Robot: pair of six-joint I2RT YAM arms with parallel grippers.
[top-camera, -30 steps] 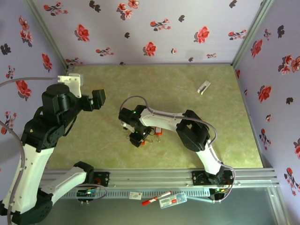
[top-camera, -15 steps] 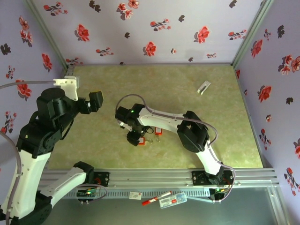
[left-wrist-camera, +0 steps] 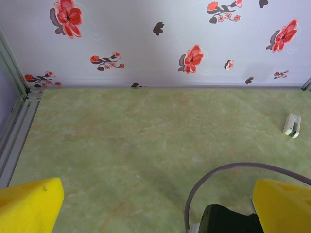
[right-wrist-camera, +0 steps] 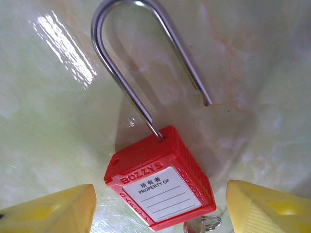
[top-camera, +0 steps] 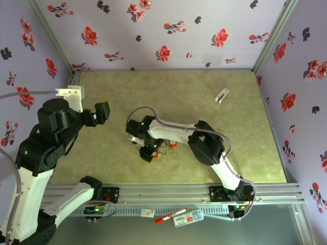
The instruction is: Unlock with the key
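A red padlock [right-wrist-camera: 160,191] with a white label lies on the green table. Its thin steel shackle [right-wrist-camera: 127,73] is swung up, one end free of the body. The key [right-wrist-camera: 197,226], with a small ring, sticks in the bottom of the lock and is cut off by the frame edge. My right gripper [right-wrist-camera: 160,206] hangs open over the lock, a yellow finger [right-wrist-camera: 48,211] on each side, neither touching it. From above, the right gripper [top-camera: 148,151] covers part of the lock. My left gripper [top-camera: 102,110] is raised at the left, open and empty, yellow fingers [left-wrist-camera: 29,204] wide apart.
A second red padlock [top-camera: 172,145] lies just right of the right gripper. A small white clip [top-camera: 222,95] rests at the back right, also the white clip [left-wrist-camera: 292,125] in the left wrist view. Floral walls enclose the table [top-camera: 204,168].
The left arm has drawn back to the left and a little toward its base. The right gripper has stayed over the padlock, its wrist shifting slightly left.
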